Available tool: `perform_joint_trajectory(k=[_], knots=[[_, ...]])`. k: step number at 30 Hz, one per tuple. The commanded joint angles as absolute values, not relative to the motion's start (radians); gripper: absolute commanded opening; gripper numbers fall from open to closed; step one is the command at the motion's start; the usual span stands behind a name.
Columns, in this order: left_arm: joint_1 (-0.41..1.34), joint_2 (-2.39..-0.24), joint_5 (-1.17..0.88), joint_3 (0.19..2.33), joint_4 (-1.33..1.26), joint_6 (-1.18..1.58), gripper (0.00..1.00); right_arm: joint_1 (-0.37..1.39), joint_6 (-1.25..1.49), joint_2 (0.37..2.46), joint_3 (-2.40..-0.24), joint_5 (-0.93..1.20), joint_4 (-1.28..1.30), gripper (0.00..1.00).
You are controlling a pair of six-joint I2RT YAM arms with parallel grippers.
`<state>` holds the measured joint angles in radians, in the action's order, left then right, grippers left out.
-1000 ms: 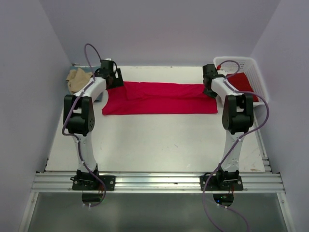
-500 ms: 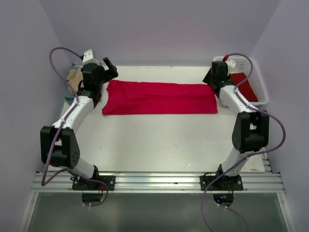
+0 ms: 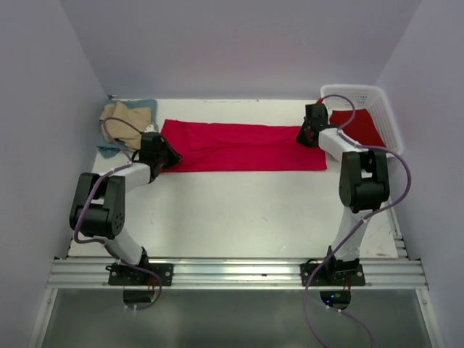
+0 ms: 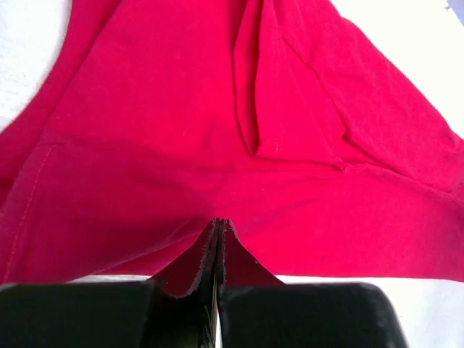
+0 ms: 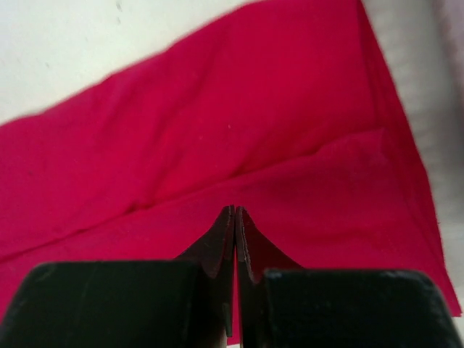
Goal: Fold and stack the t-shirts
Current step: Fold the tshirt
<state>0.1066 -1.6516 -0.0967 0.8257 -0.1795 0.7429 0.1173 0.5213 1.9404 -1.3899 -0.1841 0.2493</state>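
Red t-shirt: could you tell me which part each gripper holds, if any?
Neither holds any; both are shut above the red t-shirt: left gripper at its left end's near edge, right gripper at its right end.

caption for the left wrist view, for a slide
Left gripper shut and empty above the near edge of the red t-shirt on the white table.

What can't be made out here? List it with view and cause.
- Top view: red cloth in the white plastic lattice basket, partly behind its wall.
- Top view: blue-grey cloth, mostly under the tan shirt.
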Motion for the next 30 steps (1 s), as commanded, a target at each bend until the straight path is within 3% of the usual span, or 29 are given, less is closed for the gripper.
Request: perform_joint_trajectory(k=[1, 10, 15, 23, 30], knots=[[0.101, -1.672, -0.138, 0.838, -0.291, 0.795, 0.00, 0.120, 0.535, 1.980, -1.397, -0.117, 0.304, 0.00], [0.101, -1.781, -0.097, 0.899, -0.284, 0.804, 0.00, 0.120, 0.528, 2.095, -1.391, -0.060, 0.365, 0.00], [0.097, -1.908, -0.107, 1.000, -0.261, 0.816, 0.00, 0.153, 0.469, 2.091, -1.384, -0.095, 0.535, 0.00], [0.077, -2.103, -0.179, 1.251, -0.221, 0.827, 0.00, 0.330, 0.423, 1.916, -1.169, -0.166, 0.744, 0.00], [0.051, -2.282, -0.325, 1.495, -0.163, 0.785, 0.00, 0.501, 0.485, 1.728, -0.888, 0.024, 0.689, 0.00]])
